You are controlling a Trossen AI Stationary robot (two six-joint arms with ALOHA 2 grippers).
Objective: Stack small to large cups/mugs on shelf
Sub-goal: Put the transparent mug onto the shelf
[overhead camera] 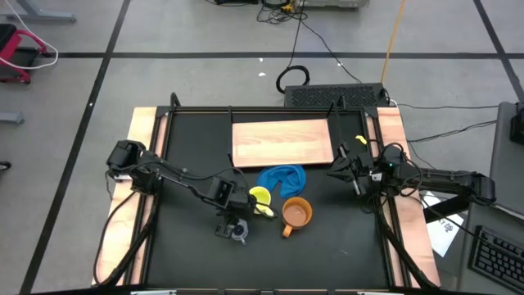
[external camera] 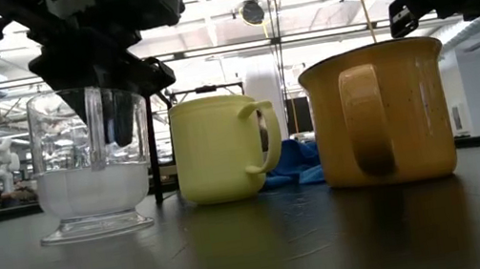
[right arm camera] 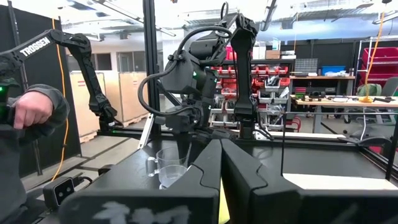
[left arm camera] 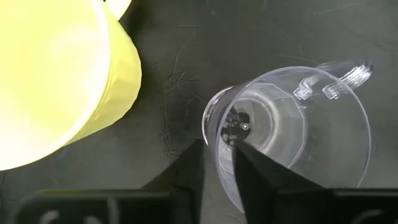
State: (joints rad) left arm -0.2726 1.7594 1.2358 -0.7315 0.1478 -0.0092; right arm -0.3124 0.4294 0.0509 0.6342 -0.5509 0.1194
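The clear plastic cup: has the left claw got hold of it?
Touching. The left wrist view shows the left claw straddling the clear plastic cup rim, fingers against its wall.

Left gripper [overhead camera: 237, 232] lowered near the table's [overhead camera: 344, 246] middle, fingers [left arm camera: 186, 171] pinched close together; right gripper [overhead camera: 337, 170] closed, raised by the right edge.

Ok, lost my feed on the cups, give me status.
Left gripper closed on clear cup wall, one finger inside. Right gripper shut, parked at table's right edge. Yellow mug close beside; shelf bare.
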